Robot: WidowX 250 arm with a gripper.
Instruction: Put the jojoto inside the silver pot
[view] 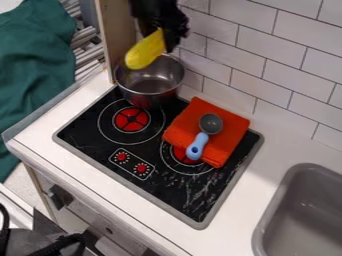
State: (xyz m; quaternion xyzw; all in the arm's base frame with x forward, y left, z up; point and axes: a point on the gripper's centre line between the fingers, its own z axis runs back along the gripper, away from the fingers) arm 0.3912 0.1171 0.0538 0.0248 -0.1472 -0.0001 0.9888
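Note:
The black gripper hangs at the top of the view, shut on the upper end of the yellow jojoto. The jojoto tilts down to the left, over the back left part of the silver pot and partly in front of its far rim. The pot stands upright at the back left of the black stove top, and the inside that shows is bare metal.
A folded orange cloth lies on the stove's right side, with a blue-handled grey spoon on it. A tiled wall rises behind, a wooden post stands left of the pot, and a grey sink is at lower right.

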